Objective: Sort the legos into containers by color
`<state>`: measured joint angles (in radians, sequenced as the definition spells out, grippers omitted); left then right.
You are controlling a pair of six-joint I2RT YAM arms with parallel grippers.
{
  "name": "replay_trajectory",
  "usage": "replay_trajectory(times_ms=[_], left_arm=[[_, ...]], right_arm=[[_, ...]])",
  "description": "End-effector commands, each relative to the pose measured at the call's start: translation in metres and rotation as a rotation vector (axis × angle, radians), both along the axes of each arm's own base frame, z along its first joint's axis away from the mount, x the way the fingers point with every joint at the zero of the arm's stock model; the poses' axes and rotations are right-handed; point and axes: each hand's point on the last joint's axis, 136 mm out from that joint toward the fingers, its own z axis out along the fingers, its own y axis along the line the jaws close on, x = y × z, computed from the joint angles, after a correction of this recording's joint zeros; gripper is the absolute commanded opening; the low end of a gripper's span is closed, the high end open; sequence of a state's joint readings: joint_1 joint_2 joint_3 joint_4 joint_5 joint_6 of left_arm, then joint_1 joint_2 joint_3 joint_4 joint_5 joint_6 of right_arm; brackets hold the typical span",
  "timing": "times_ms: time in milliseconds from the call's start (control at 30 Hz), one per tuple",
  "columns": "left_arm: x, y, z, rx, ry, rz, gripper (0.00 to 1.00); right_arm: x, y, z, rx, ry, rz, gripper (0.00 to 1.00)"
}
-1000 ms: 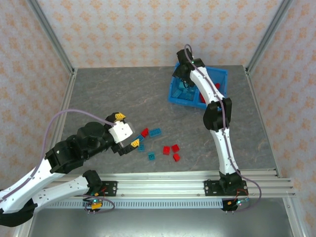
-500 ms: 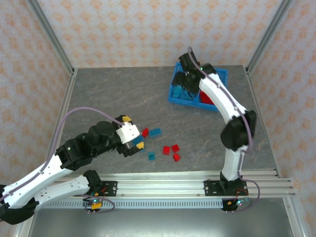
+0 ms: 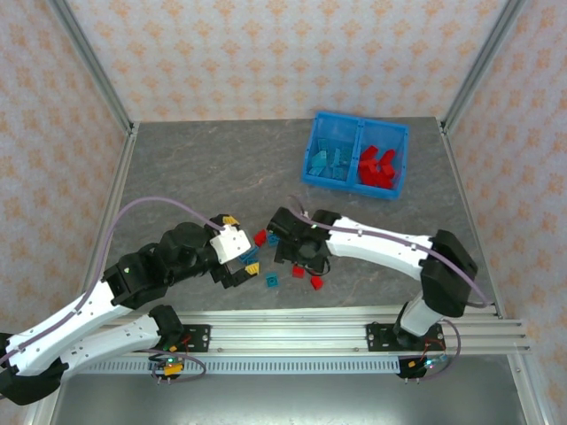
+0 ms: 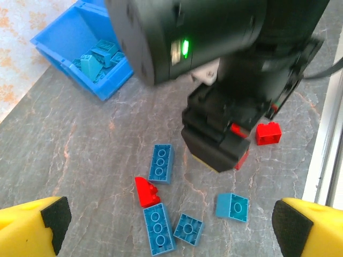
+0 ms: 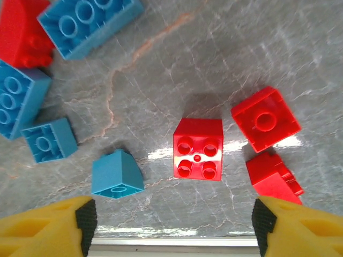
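This is a robotics lab test cell, not a lived-in room. A grey marbled tabletop (image 3: pixel 195 168) is boxed in by bare aluminium frame posts (image 3: pixel 89 62) rising from its far corners, with flat panels of repeating orange-patterned print (image 3: pixel 266 53) behind them. Along the tabletop's near edge runs an aluminium extrusion rail (image 3: pixel 292 332). Two white-and-black robot arms, the left arm (image 3: pixel 115 292) and the right arm (image 3: pixel 381 246), are bolted to it, and a slotted cable duct (image 3: pixel 292 364) lies just in front. A loose lilac cable (image 3: pixel 151 202) loops over the left arm. On the tabletop lie small legos (image 3: pixel 272 281) near its front, and a blue two-compartment bin (image 3: pixel 347 185) stands at its far right.
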<state>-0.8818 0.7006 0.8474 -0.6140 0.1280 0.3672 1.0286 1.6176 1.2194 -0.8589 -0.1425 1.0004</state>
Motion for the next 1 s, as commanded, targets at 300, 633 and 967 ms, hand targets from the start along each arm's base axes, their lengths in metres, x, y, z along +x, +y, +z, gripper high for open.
replay_trajectory(times_ms=[300, 633, 967], left_arm=[[-0.006, 0.008, 0.004, -0.012, 0.001, 0.005, 1.00], [-0.008, 0.000, -0.002, 0.005, 0.024, -0.037, 1.00], [-0.011, 0.004, -0.005, -0.004, 0.023, -0.033, 1.00]], right_arm=[[0.009, -0.002, -0.036, -0.109, -0.005, -0.057, 0.71], [0.016, 0.014, -0.064, -0.187, 0.038, 0.020, 0.51], [0.018, 0.007, -0.040, -0.158, -0.016, 0.002, 0.56]])
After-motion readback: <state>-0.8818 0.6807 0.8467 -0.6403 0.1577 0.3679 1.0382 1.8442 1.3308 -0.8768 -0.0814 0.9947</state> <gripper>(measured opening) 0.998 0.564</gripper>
